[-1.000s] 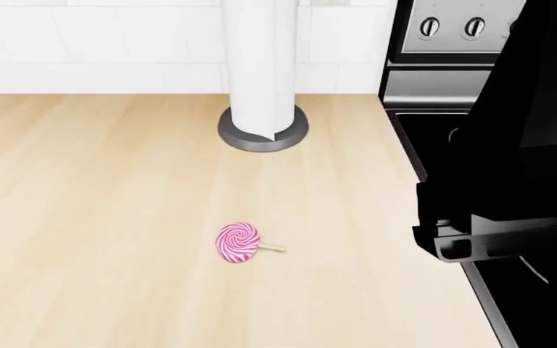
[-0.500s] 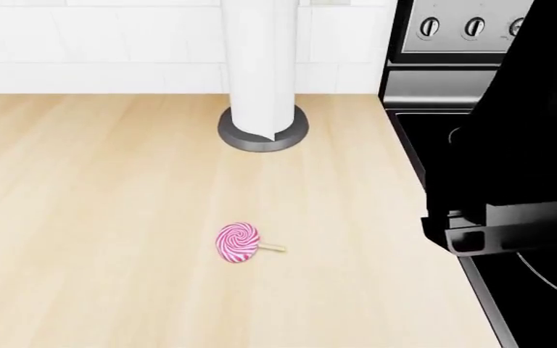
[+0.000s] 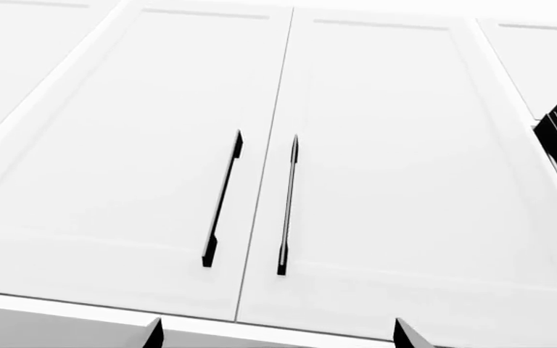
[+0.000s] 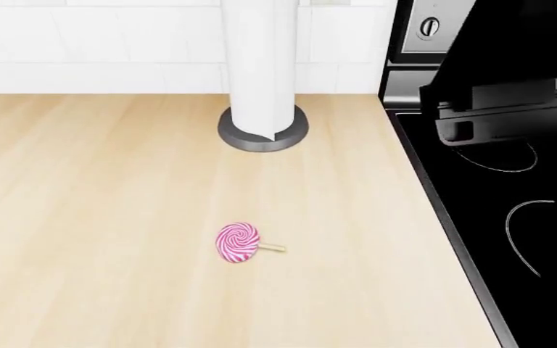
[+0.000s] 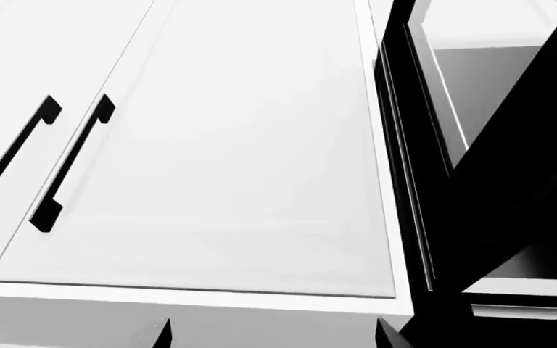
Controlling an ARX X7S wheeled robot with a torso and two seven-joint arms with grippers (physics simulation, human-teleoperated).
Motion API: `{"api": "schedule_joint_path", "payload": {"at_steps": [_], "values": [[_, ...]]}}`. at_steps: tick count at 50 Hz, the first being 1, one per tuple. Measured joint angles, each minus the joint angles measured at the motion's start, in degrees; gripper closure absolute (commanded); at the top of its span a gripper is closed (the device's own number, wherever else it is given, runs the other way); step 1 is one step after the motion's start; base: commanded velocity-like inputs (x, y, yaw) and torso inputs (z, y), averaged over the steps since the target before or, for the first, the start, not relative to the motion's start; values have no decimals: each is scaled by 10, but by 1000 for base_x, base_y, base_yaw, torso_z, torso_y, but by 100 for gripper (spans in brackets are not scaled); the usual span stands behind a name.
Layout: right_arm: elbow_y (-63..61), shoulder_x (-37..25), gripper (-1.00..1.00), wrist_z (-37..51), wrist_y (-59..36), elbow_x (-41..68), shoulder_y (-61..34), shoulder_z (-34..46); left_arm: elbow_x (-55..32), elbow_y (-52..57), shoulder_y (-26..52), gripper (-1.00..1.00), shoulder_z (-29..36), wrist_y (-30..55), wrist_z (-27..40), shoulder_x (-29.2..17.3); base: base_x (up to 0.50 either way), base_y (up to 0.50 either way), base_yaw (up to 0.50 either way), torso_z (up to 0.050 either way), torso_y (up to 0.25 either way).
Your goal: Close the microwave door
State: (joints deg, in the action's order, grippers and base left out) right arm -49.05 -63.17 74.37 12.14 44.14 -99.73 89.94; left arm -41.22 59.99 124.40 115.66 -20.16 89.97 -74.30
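- The microwave door (image 5: pixel 510 167) shows in the right wrist view, as a dark panel swung outward beside the pale microwave cavity (image 5: pixel 463 80); it stands open.
- The microwave sits up at cabinet level, just beside the white cabinet doors (image 5: pixel 211 145) with their black bar handles (image 5: pixel 70 163).
- In the head view a black angular shape, the open microwave door, hangs over the stove (image 4: pixel 510 239) at the right edge; the microwave itself is out of that frame.
- The right gripper (image 5: pixel 273 335) shows only two dark fingertips set apart at the frame edge, so it reads as released and holding nothing.
- The left gripper (image 3: pixel 276 337) likewise shows two separated tips, released and empty, facing another pair of cabinet doors (image 3: pixel 259 167), with only a dark sliver of the appliance at one side.
- Key relation: the door lies ahead of and to one side of the right gripper, its long edge running upward, so the right arm is clearly the nearer one.
- The likely next move is a sideways push on the door's outer face toward the cavity; whether contact exists already cannot be told.
- A lollipop (image 4: pixel 238 242) and a paper towel roll (image 4: pixel 260 69) rest on the worktop (image 4: pixel 95 217), well apart from the action.
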Motion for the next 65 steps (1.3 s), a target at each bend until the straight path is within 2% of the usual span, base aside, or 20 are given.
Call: {"api": "schedule_joint_path", "payload": {"at_steps": [13, 34, 51, 65], "values": [[94, 29, -100, -63, 30, 39, -8, -14, 0, 0, -3, -100, -2, 1, 0, 3, 0, 0, 0, 0, 0], [222, 80, -100, -159, 22, 104, -56, -41, 1, 0, -6, -100, -5, 1, 0, 5, 0, 0, 0, 0, 0], [311, 111, -100, -211, 25, 130, -58, -52, -10, 0, 22, -100, 14, -2, 0, 5, 0, 0, 0, 0, 0], [366, 135, -100, -247, 18, 148, -71, -62, -9, 0, 15, -100, 9, -1, 0, 5, 0, 0, 0, 0, 0]]}}
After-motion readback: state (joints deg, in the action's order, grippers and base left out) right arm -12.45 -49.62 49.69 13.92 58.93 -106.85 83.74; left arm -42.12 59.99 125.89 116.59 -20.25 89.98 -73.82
